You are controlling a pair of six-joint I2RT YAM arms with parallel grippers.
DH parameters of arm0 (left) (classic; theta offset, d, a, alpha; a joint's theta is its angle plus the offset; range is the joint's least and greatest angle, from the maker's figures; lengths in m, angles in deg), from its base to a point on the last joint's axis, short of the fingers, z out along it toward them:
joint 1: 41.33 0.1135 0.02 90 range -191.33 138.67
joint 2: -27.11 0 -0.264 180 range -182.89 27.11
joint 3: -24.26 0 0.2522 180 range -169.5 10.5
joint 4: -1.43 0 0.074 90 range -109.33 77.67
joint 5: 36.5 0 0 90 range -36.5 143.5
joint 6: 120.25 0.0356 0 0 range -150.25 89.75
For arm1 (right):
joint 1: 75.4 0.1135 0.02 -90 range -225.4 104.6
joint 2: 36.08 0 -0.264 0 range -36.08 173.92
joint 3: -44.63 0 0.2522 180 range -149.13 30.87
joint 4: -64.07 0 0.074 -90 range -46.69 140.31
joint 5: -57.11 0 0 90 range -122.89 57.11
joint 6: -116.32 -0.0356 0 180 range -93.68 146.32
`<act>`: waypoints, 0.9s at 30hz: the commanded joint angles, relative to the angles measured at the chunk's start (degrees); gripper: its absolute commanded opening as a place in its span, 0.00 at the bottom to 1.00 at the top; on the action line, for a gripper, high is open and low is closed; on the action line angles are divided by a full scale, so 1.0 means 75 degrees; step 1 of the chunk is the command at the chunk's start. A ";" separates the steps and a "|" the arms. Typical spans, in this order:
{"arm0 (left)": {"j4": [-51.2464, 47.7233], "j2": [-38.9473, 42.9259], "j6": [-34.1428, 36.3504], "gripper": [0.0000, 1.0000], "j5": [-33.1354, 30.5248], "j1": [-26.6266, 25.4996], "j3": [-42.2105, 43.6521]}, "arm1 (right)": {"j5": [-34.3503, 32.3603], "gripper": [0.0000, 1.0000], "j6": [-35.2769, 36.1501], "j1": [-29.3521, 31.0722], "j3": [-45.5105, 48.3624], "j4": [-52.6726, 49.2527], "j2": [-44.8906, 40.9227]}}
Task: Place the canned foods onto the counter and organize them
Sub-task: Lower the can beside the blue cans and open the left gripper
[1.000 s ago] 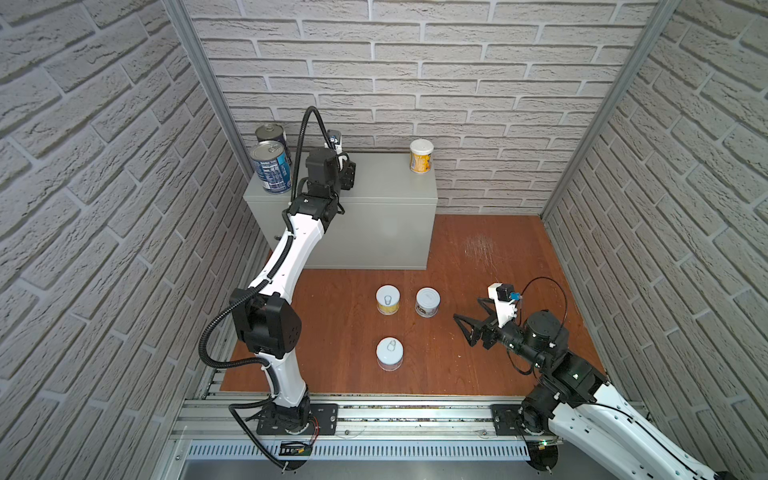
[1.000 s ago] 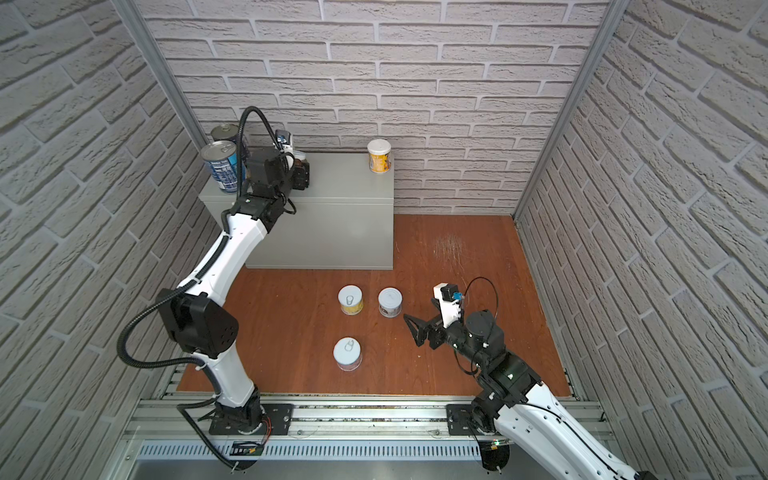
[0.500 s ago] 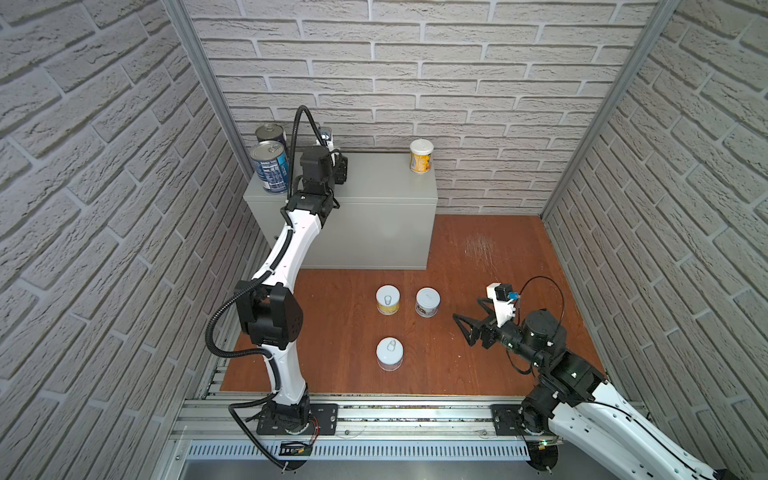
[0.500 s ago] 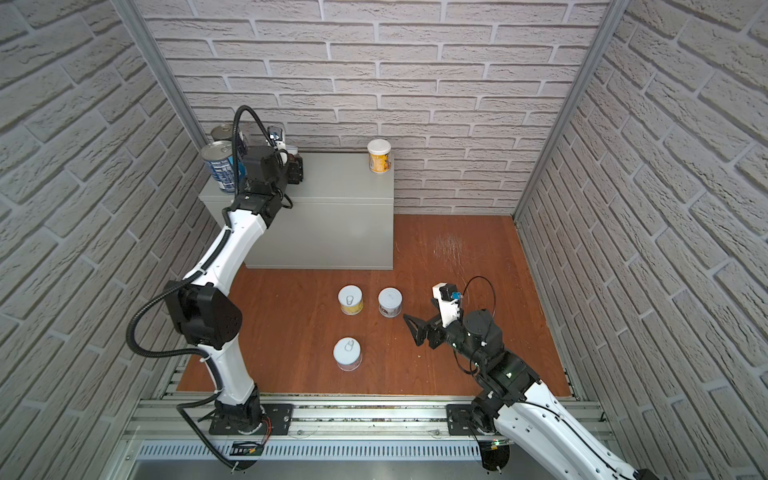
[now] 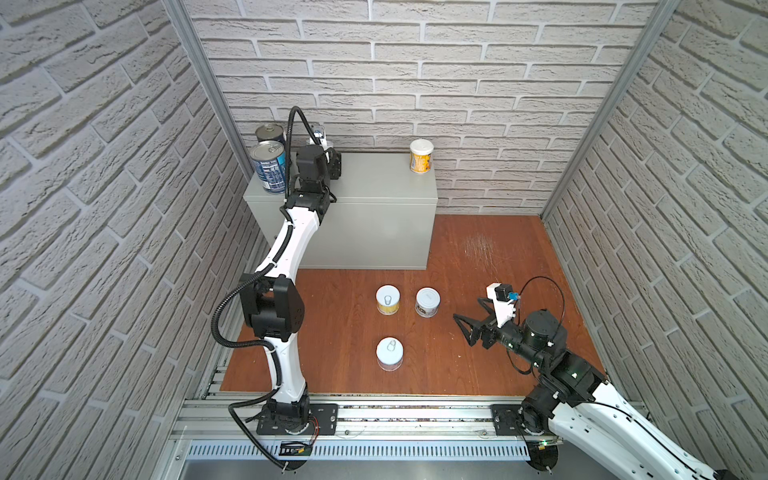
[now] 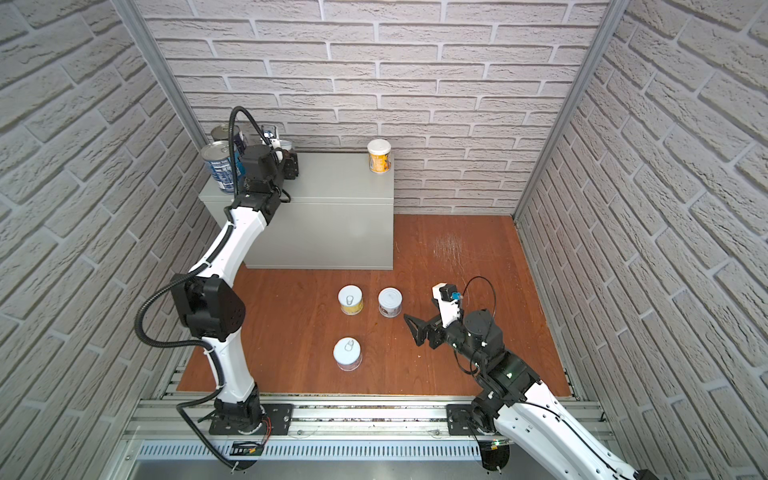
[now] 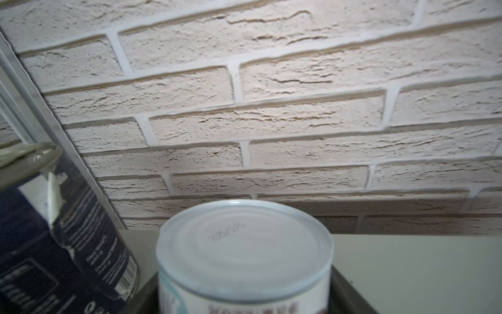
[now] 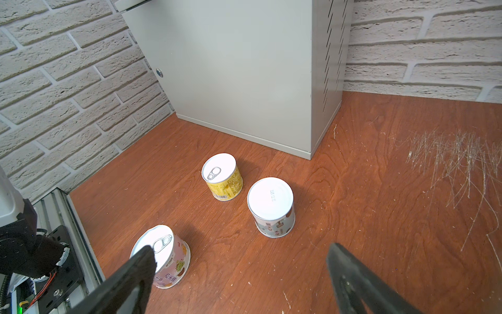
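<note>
Item in hand: one short white-lidded can with a pale printed label (image 7: 244, 258), located at the upper left of a top view, at the back left corner of the large light-grey metal counter (image 5: 382, 183). My left gripper (image 5: 331, 158) has its jaws drawn in on either side of this can and, as far as the wrist view shows, clamped on it; I cannot tell whether its base touches the counter top. Just beside it: two taller dark-blue-labelled cans with silver tops, the nearer (image 5: 269, 166) and the farther (image 5: 270, 134), both upright at the counter's left edge. At the counter's back right corner: one white-lidded, yellow-labelled can (image 5: 421, 156), upright, well apart from the others. Off the counter, at centre frame on the reddish-brown wooden floor (image 5: 478, 249): a yellow-labelled can with pull tab (image 5: 388, 300), a white-labelled can (image 5: 427, 302) just beside it, and a pink-labelled can (image 5: 389, 354) nearer the bottom. My right gripper (image 8: 240, 248) hangs low at the lower right, jaws spread wide and empty, facing these three. Hazards, in my judgement: letting go with the can tilted would tip it; opening or withdrawing carelessly could strike the nearby blue can and push it off the left edge; the grey brick wall (image 7: 271, 108) close behind leaves little room.
</note>
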 commanded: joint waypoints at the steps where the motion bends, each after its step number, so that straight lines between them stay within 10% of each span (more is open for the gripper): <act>1: -0.0150 -0.0268 -0.0047 0.58 -0.0127 0.0184 -0.0045 | -0.0046 0.99 0.0089 -0.0018 0.0120 0.0109 0.0048; 14: 0.0072 -0.0219 -0.0137 0.60 0.0216 0.0282 0.0369 | -0.0034 0.98 0.0094 -0.0023 0.0120 0.0114 0.0042; 20: 0.0256 -0.0035 -0.0123 0.98 0.0529 0.0265 0.0687 | -0.0005 0.98 0.0094 -0.0017 0.0102 0.0087 0.0079; 27: 0.0802 0.0430 -0.0115 0.98 0.0596 0.0163 0.1472 | 0.0025 0.98 0.0076 -0.0022 0.0100 0.0038 -0.0022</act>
